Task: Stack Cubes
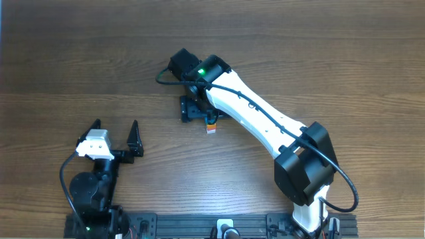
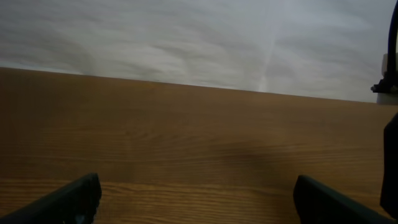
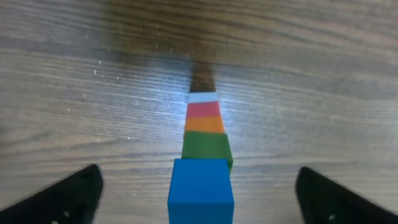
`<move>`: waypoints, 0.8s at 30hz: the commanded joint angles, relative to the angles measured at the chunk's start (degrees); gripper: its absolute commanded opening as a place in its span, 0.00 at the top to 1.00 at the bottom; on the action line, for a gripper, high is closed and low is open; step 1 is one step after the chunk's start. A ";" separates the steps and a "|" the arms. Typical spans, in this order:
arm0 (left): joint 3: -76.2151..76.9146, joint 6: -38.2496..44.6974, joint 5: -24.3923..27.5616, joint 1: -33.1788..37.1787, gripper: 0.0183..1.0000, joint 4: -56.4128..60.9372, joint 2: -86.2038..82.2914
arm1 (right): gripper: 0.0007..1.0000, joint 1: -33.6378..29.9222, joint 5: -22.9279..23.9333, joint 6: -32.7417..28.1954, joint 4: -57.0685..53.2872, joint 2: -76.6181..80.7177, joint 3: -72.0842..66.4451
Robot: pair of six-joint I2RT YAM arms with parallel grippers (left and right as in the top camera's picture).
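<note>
- Noting a five-cube stack (image 3: 203,134) standing on the surface (image 3: 74,81), near its middle: blue cube (image 3: 200,190) on top, then green cube (image 3: 207,147), orange cube (image 3: 204,124), red cube (image 3: 203,109), and pale cube (image 3: 203,97) at the base.
- Recording right jaws as released: spread wide either side of the blue cube, clear of it, grasping nothing.
- Recording left jaws as released too: high over bare surface close to own base, well apart from the stack.
- Judging the build complete or close to it; likely next move a withdrawal of the right arm (image 1: 259,119).
- Risk one: clipping the blue cube with a finger on a sideways or tilted retreat. Enough to topple so tall and narrow a column.
- Risk two: hidden misalignment between layers. Cannot tell true squareness from this steep angle; any jolt to the surface could shear the column at a poorly seated joint.
- Safer, by judgement: lifting straight up before swinging away.
</note>
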 commanded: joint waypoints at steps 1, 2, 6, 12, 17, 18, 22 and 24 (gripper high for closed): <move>-0.31 0.85 0.76 0.39 0.00 0.15 -0.46 | 0.01 0.17 0.17 -0.02 1.03 0.79 1.16; -0.31 0.85 0.76 0.39 0.00 0.15 -0.46 | 0.01 0.02 0.22 -0.48 1.29 0.79 1.53; -0.31 0.85 0.76 0.39 0.00 0.15 -0.46 | 0.01 -1.33 0.59 -4.26 1.49 0.76 5.05; -0.31 0.85 0.76 0.39 0.00 0.13 -0.46 | 0.01 -8.15 4.17 -12.00 0.52 -0.57 14.25; -0.31 0.85 0.76 0.39 0.00 0.13 -0.46 | 0.01 -17.79 6.08 -17.53 2.01 -4.35 15.50; -0.31 0.85 0.76 0.39 0.00 0.15 -0.46 | 0.01 -20.00 7.78 -18.45 2.01 -5.42 15.30; -0.31 0.85 0.76 0.39 0.00 0.15 -0.46 | 0.01 -25.18 15.50 -20.55 2.51 -9.94 12.70; -0.31 0.85 0.76 0.39 0.00 0.15 -0.46 | 0.01 -27.39 19.17 -21.35 4.66 -14.47 8.46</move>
